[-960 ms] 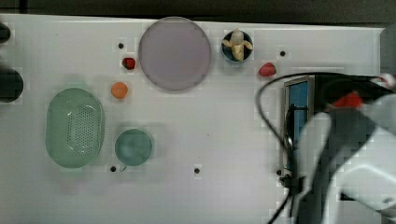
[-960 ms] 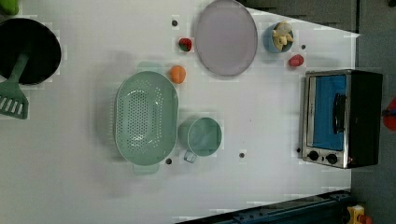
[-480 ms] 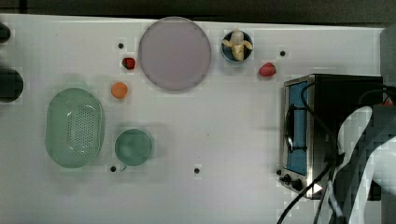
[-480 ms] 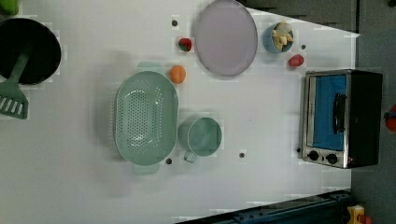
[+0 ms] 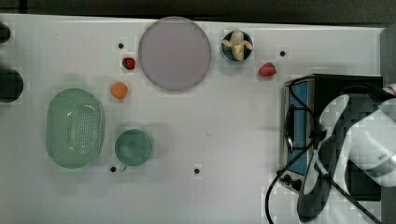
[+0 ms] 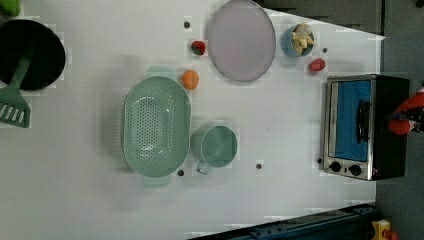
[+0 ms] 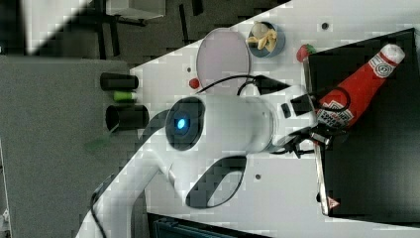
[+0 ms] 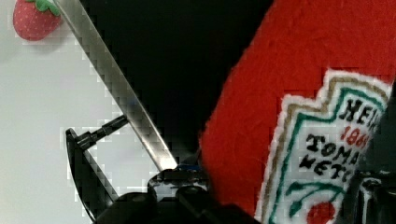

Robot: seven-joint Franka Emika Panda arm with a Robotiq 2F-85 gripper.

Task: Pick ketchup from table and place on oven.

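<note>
The ketchup (image 7: 359, 91), a red bottle with a white label and pale cap, lies slanted on the oven's black top (image 7: 376, 163). My gripper (image 7: 331, 121) is at its lower, labelled end, shut on it. Close up, the ketchup (image 8: 289, 93) sits between the jaws, with one dark finger (image 8: 373, 186) against the label. In the left view the ketchup (image 6: 406, 107) shows red at the right edge of the oven (image 6: 350, 120). My arm (image 5: 364, 140) covers much of the oven (image 5: 327, 88), which stands at the right end of the white table (image 5: 224, 121).
A strawberry (image 5: 267, 69) lies just beyond the oven's corner. Further along the table are a banana bowl (image 5: 237, 45), a grey plate (image 5: 174, 53), a second strawberry (image 5: 128, 63), an orange ball (image 5: 119, 90), a teal cup (image 5: 133, 147) and a green colander (image 5: 74, 127). A black pan (image 6: 30, 55) holds a green spatula.
In the top view my arm has swung off the oven's front toward the top view's right edge. In the left view more of the ketchup now shows over the oven's right side.
</note>
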